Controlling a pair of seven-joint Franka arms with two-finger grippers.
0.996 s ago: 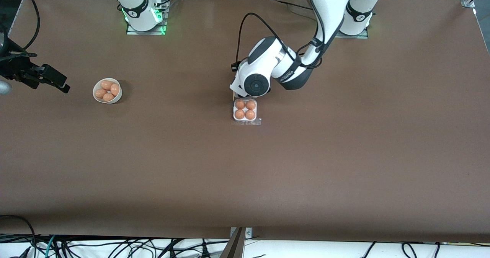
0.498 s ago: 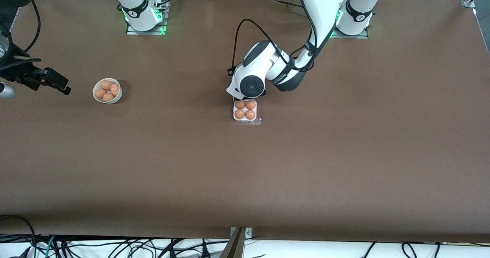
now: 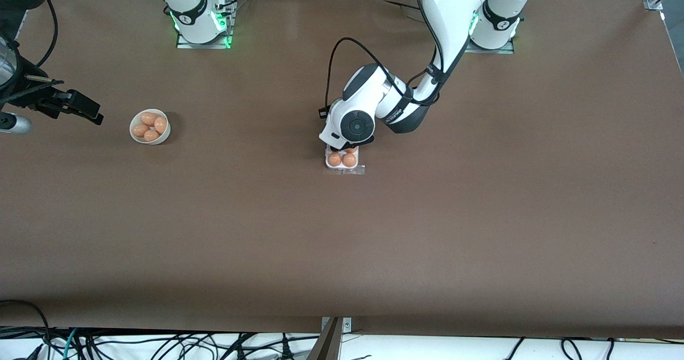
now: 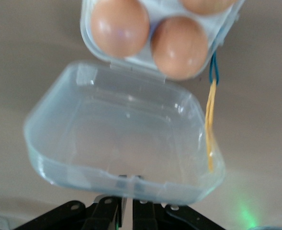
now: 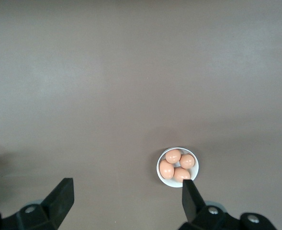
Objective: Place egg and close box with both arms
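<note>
**Front view first: left claw behind the lid of the box**

Front view gave you the box [image 3: 344,161] near the middle of the table [image 3: 374,242], with two eggs [image 3: 342,159] showing in its nearer cells and the left arm's wrist covering the cells farther from the camera. The left claw itself was hidden under that wrist. Toward the right arm's end of the table you had a white bowl [image 3: 150,126] of eggs, and the right claw [image 3: 80,109] hung in the air beside it, nearer the table's edge, its fingers spread wide and holding nothing; that arm waited.

Left wrist view showed you the left claw [image 4: 128,211] pressed together behind the rim of the clear lid [image 4: 121,139], not pinching its free edge. The lid stood lifted, hinged to the white tray, where you could see eggs in the cells. A yellow and blue cord [image 4: 210,115] ran beside the box.

Right wrist view showed you the spread fingers [image 5: 59,199] over bare table, with the bowl of four eggs well below them.
</note>
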